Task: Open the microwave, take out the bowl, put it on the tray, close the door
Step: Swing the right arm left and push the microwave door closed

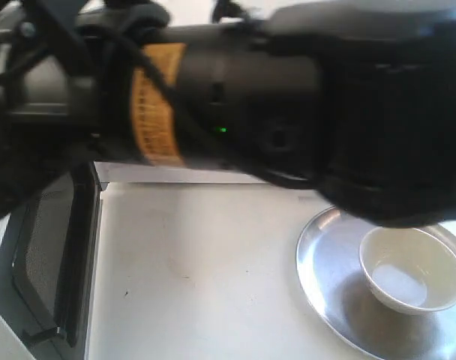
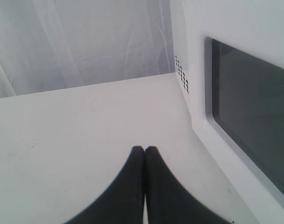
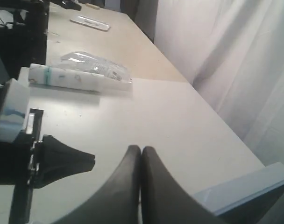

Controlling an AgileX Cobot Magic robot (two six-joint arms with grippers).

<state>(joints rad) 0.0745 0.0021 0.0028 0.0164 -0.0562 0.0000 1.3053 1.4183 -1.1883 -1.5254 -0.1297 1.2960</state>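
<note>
While a blurry black arm (image 1: 288,97) hogs the exterior view, left hand (image 2: 144,150) and right hand (image 3: 141,149) are both pinched tight, empty. Bowl (image 1: 412,270) sits on the tray (image 1: 325,259); further off, microwave (image 2: 179,42) door (image 2: 252,112) looks open, I think.

- I see my black right gripper (image 3: 141,149) with its curved fingers pressed together over the white tabletop (image 3: 170,126).
- A white roll in clear plastic wrap (image 3: 76,77) lies along the tabletop's far edge.
- A white curtain (image 3: 226,56) hangs beyond a side edge.
</note>
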